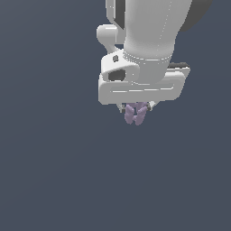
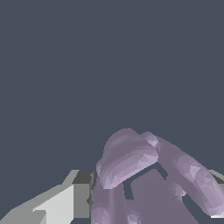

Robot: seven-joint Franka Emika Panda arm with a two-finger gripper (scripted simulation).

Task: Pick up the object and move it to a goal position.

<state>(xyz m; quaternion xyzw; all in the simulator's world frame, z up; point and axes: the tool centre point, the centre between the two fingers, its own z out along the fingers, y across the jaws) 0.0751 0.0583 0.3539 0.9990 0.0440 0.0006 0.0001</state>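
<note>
The small pale lilac lumpy object (image 1: pixel 135 113) hangs just under the white gripper (image 1: pixel 135 108) in the exterior view, a little above the frame's middle. The gripper's fingers are mostly hidden behind the hand's body; the object sits between them and pokes out below. In the wrist view the object (image 2: pixel 144 175) fills the lower middle, with ridged lobes, and one grey-white finger (image 2: pixel 65 201) presses against its side. The gripper (image 2: pixel 148 205) is shut on the object.
The white arm and hand (image 1: pixel 144 54) fill the upper middle of the exterior view. All else in both views is a plain dark blue-grey surface (image 1: pixel 54 171) with no other things on it.
</note>
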